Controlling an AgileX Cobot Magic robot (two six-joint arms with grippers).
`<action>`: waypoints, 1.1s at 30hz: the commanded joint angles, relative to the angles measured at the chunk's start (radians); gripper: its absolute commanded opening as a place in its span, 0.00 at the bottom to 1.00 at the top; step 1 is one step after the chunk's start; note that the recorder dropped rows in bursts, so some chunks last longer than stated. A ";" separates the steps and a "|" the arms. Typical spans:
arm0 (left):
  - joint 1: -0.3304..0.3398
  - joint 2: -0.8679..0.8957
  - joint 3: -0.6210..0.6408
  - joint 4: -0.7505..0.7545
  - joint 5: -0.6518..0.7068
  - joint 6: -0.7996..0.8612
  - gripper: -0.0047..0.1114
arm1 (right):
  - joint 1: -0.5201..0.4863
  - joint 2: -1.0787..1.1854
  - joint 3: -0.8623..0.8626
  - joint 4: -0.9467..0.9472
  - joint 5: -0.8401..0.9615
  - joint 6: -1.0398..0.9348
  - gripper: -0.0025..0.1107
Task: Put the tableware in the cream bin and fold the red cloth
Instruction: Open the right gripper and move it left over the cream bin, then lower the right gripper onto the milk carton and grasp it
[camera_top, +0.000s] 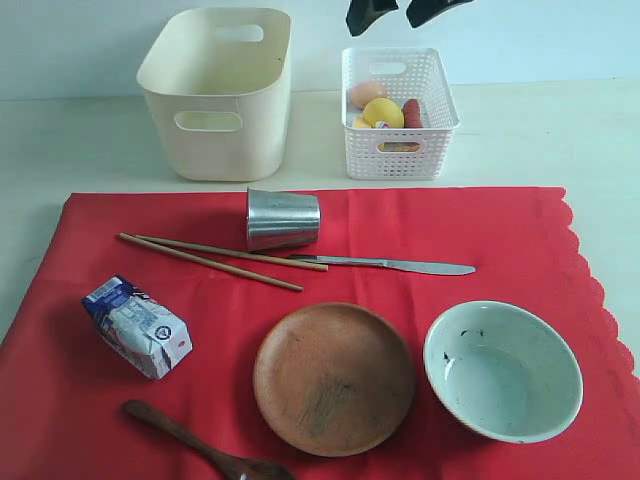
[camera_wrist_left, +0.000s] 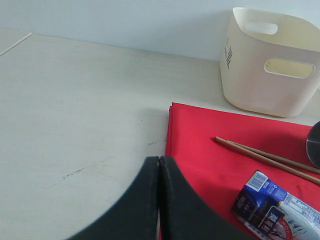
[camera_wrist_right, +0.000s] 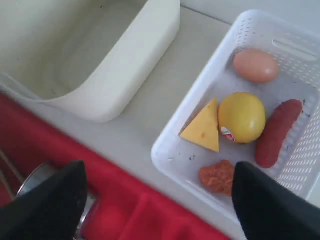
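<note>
red cloth (camera_top: 500, 230) bears the steel tumbler (camera_top: 283, 218); left gripper (camera_wrist_left: 159, 159) pressed together, right gripper (camera_wrist_right: 159, 167) spread.

You will recognise the left end effector (camera_wrist_left: 159, 161) and right end effector (camera_wrist_right: 159, 177) by their matte black plastic fingers (camera_wrist_left: 187, 205): smooth, curved, tapering toward the tips.

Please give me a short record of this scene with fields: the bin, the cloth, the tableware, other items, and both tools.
cream bin: nothing visible inside
red cloth: spread flat, unfolded
tableware on cloth: steel tumbler, chopsticks, knife, wooden plate, bowl, spoon
also on cloth: milk carton
white basket: egg, lemon, cheese, sausage
left tool: shut, empty
right tool: open, empty
</note>
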 joint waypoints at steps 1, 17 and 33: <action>0.002 -0.006 0.002 0.004 -0.007 -0.001 0.04 | 0.005 -0.042 -0.006 0.019 0.059 0.025 0.69; 0.002 -0.006 0.002 0.004 -0.007 -0.001 0.04 | 0.159 -0.132 -0.006 0.011 0.119 0.046 0.69; 0.002 -0.006 0.002 0.004 -0.007 -0.001 0.04 | 0.416 -0.125 -0.006 -0.050 0.127 0.048 0.69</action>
